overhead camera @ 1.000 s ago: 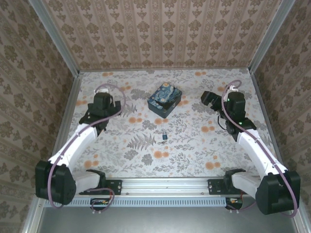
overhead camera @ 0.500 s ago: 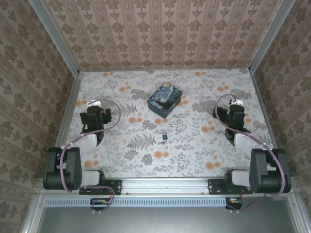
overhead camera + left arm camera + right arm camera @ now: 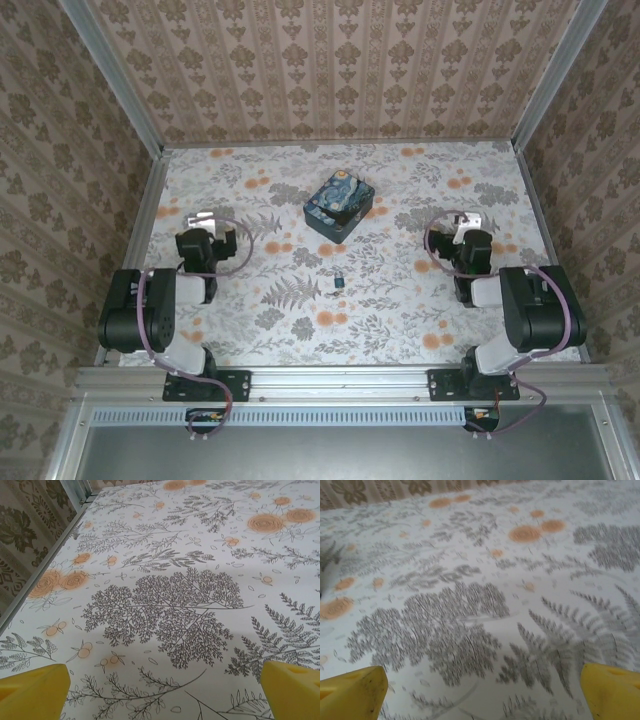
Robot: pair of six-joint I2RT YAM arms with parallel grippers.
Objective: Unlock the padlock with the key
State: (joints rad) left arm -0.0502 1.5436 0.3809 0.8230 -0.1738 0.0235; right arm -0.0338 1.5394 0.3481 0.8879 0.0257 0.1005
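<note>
Overhead, a small painted box sits with its lid shut, so its contents are hidden. It stands on a flower-printed table, ahead of both claws and between them. The padlock, a tiny dark piece, lies on the table just nearer than the box, well to the right of the left claw and well to the left of the right claw. The key may be the dark sliver touching it, though it is too small to be sure. Both arms are folded near their bases. Each claw is spread wide, holding nothing, its yellow fingertips low over bare table. A metal rail edges the table to the left claw's far left. Open table lies between the claws.
</note>
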